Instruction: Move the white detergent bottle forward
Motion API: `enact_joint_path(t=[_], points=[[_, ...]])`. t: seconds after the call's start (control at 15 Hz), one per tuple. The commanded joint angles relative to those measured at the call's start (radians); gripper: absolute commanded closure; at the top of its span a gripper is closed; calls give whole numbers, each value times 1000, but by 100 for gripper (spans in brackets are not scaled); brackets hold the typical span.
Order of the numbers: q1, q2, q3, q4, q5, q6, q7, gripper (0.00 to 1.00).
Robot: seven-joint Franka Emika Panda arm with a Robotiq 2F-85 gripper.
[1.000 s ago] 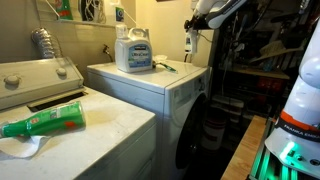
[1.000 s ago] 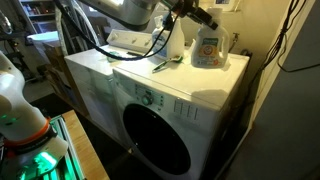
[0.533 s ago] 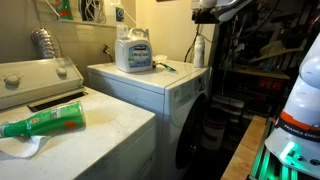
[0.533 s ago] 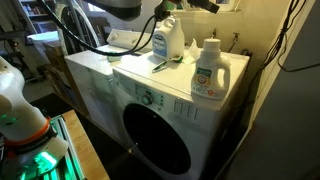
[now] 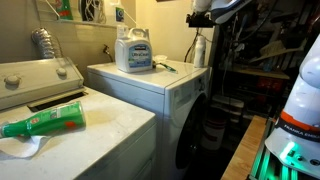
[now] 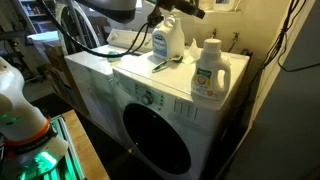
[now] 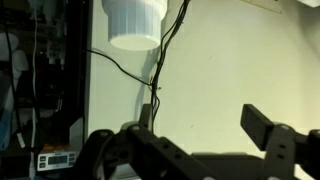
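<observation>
The small, slim white plastic detergent bottle with the bluish-green label (image 6: 208,72) stands upright and free on the flat top of the white front-loading washing machine (image 6: 178,80). It is near the front edge and toward the side by the wall. Nothing touches it. It is well apart from the large whitish jug with a handle and blue label (image 6: 168,40), which sits further back on the same top. That spacing suggests the bottle is already at the forward spot the task asks for, set far enough in from the edge to stay steady.

The dark gripper (image 6: 188,10) hangs high above the back of the machine, clear of both containers, probably so that the arm cannot knock the bottle over. In the wrist view its two fingers (image 7: 262,122) are spread wide, with only wall and a dangling cable between them. It holds nothing.

The bottle has a narrow neck and a white cap, and it reaches nearly the jug's height. A round white cap (image 7: 133,22) at the top of the wrist view is likely this bottle's own cap, though that cannot be confirmed.
</observation>
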Motion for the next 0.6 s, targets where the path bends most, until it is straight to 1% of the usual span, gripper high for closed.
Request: enact_joint_path(t=[0.0, 0.2, 0.33, 0.47, 0.53], points=[[0, -44, 48, -62, 158, -130, -128, 0], [-8, -40, 73, -70, 208, -231, -145, 0], [-14, -31, 78, -80, 199, -269, -123, 0], [-19, -24, 73, -102, 179, -256, -92, 0], [-20, -20, 71, -113, 190, -244, -97, 0]])
